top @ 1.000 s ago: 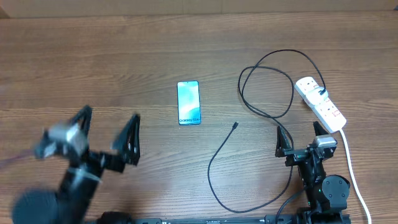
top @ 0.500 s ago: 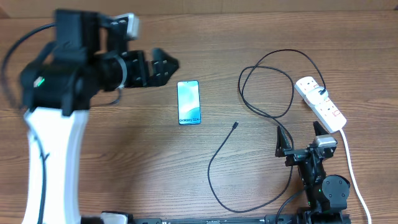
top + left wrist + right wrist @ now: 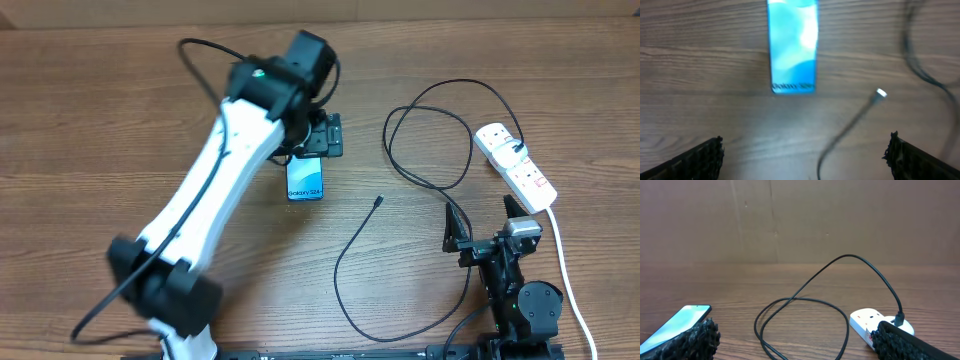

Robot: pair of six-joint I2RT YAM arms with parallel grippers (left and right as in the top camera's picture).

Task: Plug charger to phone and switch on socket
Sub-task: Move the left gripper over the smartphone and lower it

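Left claw [image 3: 804,146] has swung over the "Galaxy" phone [image 3: 792,45], spread wide like right claw [image 3: 792,334].

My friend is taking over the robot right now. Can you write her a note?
Left gripper: jaws open, empty, above the slim blue-screen phone.
Right gripper: jaws open, empty, near the long white power strip.
Thin black charger cable: plug already in the strip, small connector tip lying loose, apart from the phone.
Left to do: push tip into phone, switch strip on.
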